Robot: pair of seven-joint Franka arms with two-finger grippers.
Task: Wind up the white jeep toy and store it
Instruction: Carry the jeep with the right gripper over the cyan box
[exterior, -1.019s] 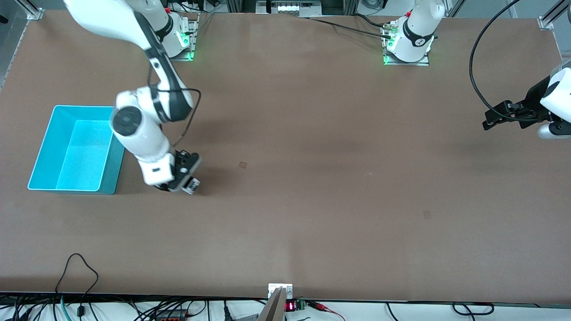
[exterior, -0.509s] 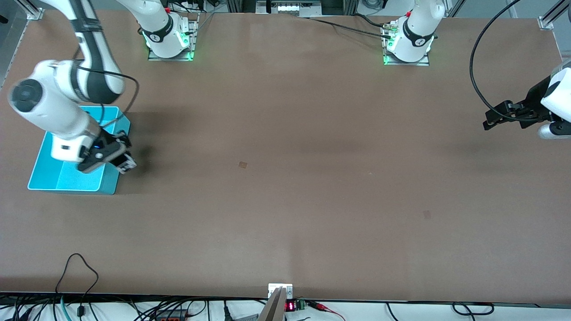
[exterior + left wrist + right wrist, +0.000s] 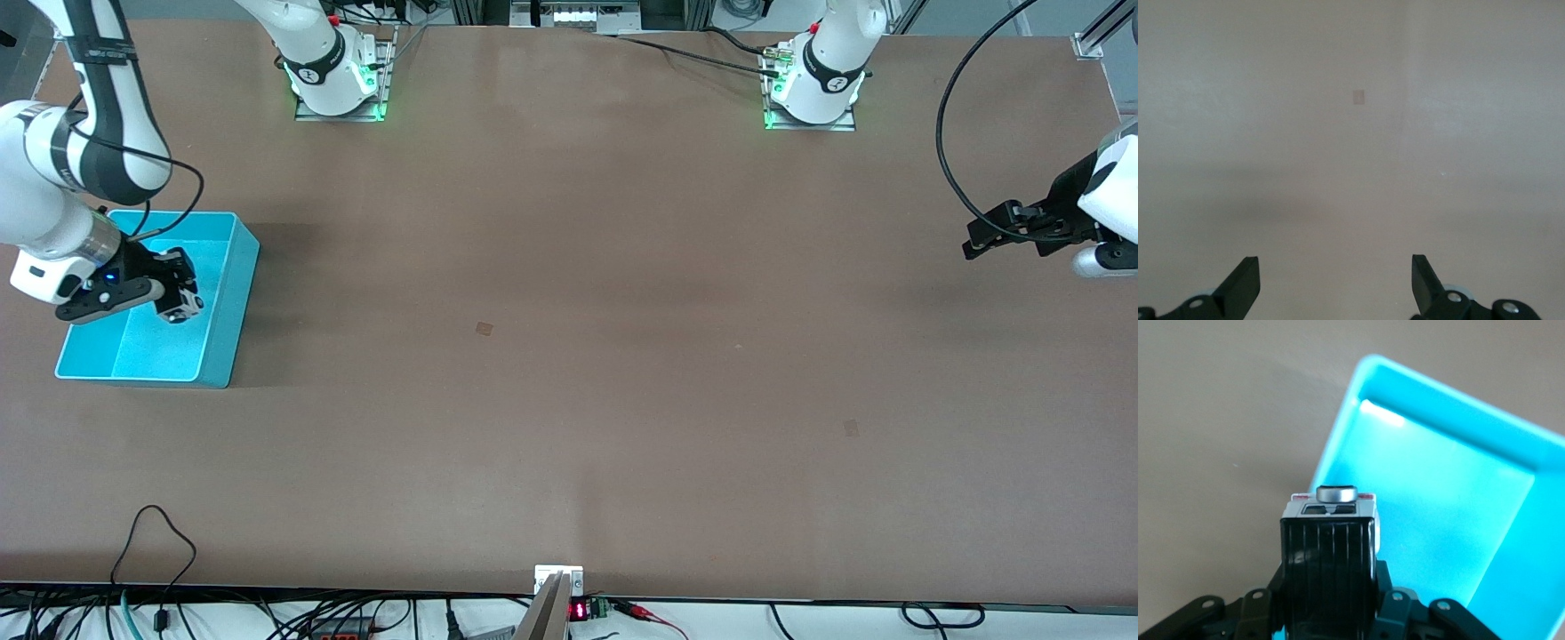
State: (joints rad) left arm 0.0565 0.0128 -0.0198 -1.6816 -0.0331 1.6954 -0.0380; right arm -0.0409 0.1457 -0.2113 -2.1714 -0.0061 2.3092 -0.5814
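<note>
A: Where is the white jeep toy (image 3: 184,310), and how should it handle?

B: At the frame's left, clamped in the right gripper (image 3: 180,307) above the turquoise bin (image 3: 233,302). It is probably light, rigid and smooth; its flat sides offer the surest hold, clear of the wheels.

A: The arms' poses?

B: The right arm reaches down over the bin's interior. The left gripper (image 3: 973,244) waits at the frame's right edge, fingers spread, holding nothing.
</note>
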